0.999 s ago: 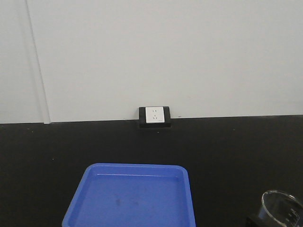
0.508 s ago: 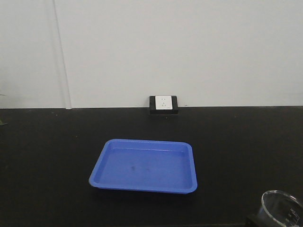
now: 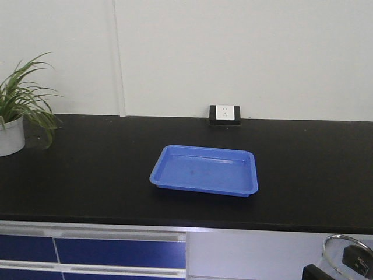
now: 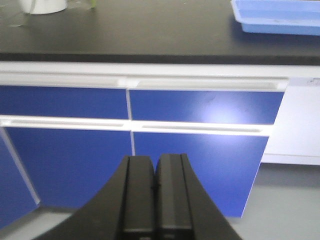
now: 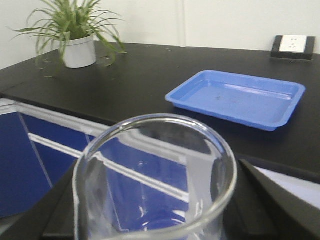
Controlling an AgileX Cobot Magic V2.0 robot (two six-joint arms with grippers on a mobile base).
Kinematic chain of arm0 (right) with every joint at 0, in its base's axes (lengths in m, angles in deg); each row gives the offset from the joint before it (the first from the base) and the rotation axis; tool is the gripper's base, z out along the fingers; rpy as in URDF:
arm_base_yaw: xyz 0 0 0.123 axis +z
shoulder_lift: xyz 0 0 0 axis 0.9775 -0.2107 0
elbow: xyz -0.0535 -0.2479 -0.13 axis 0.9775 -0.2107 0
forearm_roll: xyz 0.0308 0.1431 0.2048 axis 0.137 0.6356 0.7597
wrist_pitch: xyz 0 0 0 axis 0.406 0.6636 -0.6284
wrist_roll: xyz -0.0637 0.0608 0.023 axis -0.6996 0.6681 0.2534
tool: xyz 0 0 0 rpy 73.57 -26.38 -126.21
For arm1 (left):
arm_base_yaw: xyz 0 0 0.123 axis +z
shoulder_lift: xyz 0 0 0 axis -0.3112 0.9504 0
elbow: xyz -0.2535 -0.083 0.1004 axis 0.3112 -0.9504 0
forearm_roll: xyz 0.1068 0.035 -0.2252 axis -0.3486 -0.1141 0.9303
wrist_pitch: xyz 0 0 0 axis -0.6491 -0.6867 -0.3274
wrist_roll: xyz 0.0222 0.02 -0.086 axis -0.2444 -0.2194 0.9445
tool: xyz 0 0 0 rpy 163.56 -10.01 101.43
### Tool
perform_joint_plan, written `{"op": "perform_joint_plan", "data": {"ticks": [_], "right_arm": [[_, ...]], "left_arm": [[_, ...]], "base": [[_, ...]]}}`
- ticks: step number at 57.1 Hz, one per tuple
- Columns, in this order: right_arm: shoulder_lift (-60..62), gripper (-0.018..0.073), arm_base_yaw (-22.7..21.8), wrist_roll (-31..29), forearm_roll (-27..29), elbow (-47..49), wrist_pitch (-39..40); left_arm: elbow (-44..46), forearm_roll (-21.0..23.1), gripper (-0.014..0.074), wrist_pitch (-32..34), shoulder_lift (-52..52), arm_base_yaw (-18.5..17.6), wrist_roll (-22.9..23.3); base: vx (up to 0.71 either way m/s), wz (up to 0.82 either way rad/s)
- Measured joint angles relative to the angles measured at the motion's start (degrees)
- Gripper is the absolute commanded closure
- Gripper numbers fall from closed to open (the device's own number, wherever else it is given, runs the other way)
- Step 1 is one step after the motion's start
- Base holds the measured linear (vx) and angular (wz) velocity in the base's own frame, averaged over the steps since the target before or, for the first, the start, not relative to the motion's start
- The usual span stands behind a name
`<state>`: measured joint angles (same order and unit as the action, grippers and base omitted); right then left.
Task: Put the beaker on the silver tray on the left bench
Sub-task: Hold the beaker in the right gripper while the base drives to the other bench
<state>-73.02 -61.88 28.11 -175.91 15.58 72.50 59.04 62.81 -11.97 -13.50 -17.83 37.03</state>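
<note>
beaker (image 5: 152,165) gripped by right gripper (image 5: 157,215) | left gripper (image 4: 155,167) pressed together, empty | silver tray unseen, placement remains

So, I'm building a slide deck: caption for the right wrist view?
Right pincer holds a clear beaker before a black bench bearing a blue tray and potted plant.

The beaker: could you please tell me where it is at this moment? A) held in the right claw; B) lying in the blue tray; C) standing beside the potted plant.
A: the beaker sits gripped in the right claw, well apart from the blue tray and the potted plant.
</note>
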Motion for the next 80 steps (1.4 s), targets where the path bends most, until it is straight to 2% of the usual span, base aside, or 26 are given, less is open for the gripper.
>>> {"op": "perform_joint_plan", "data": {"ticks": [24, 80], "right_arm": [[0.0, 0.0566, 0.0, 0.0, 0.0, 0.0, 0.0], [0.0, 0.0566, 0.0, 0.0, 0.0, 0.0, 0.0]], "left_arm": [[0.0, 0.0, 0.0595, 0.0, 0.0, 0.0, 0.0], [0.0, -0.06, 0.0595, 0.0, 0.0, 0.0, 0.0]], "base": [[-0.34, 0.38], [-0.2, 0.62]]}}
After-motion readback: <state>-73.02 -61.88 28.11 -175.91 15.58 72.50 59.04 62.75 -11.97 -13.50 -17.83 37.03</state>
